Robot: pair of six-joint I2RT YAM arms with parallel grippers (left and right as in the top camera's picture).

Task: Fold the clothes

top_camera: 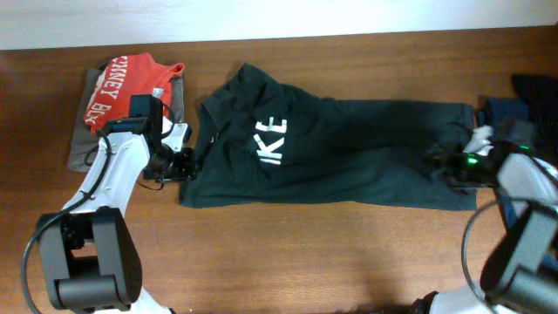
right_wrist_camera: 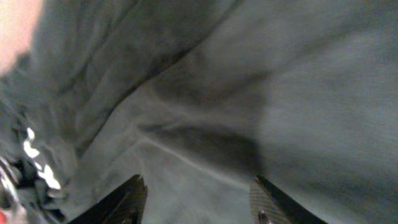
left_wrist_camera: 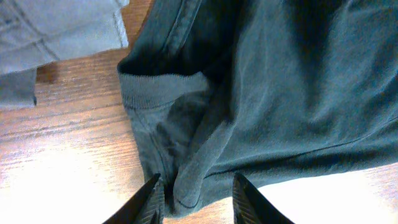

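My left arm reaches in from the table's near left corner, its gripper [top_camera: 179, 164] low at the left end of the dark Nike T-shirt [top_camera: 349, 148]. The fingers [left_wrist_camera: 153, 194] stand apart around a loose fold of the hem without pinching it. My right arm comes in from the right, its gripper [top_camera: 445, 161] over the shirt's other end, jaws spread wide above the cloth and holding nothing. The shirt lies stretched lengthwise across the brown wooden table [top_camera: 305, 253], white letters [top_camera: 272, 139] facing up. A red tee [top_camera: 122, 87] sits on a grey garment [top_camera: 83, 144] at far left, and blue clothes [top_camera: 501, 109] are at far right.
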